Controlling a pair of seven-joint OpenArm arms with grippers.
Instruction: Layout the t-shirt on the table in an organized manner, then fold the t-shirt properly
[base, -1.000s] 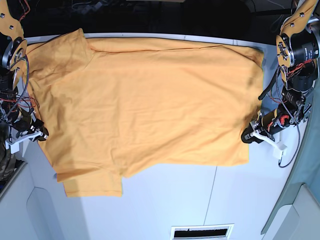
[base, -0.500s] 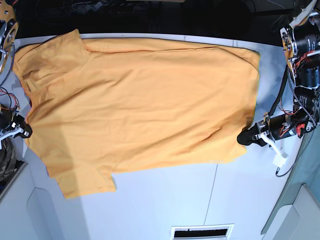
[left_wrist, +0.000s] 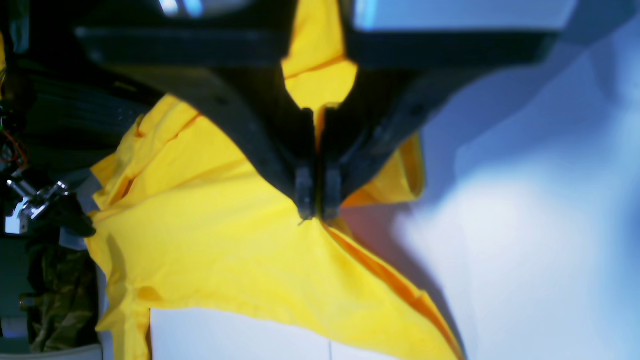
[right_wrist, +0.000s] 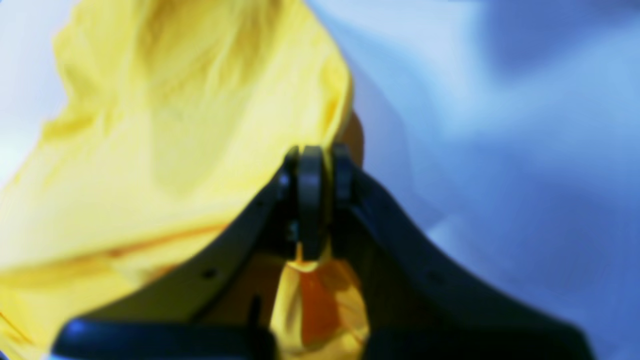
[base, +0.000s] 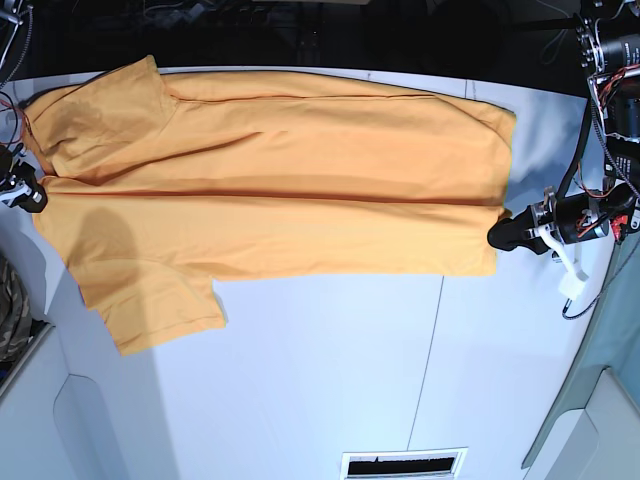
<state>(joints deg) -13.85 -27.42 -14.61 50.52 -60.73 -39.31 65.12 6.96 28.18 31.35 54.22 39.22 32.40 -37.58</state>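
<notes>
While t-shirt (base: 270, 190) spans table (base: 330, 380), L end effector (base: 503, 232) & R end effector (base: 30, 192) pinch its ends.

You are looking at a large orange-yellow t-shirt (base: 270, 190) of soft, matt woven-looking cotton cloth, its surface lightly creased, with one long raised ridge running across it and stitched hems showing as darker orange lines (clearest in the left wrist view). Under it, the wide white table (base: 330, 390) looks hard, smooth and faintly satin, with a thin dark seam. The left gripper (left_wrist: 317, 202) has matt black plastic-looking fingers with small ribbed pads, pinching cloth between them. The right gripper (right_wrist: 316, 200) shows the same dull black finish, blurred here, with cloth pressed between its rounded pads. At the edge, a camouflage-patterned cloth (left_wrist: 60, 295) looks coarse and matt.
</notes>
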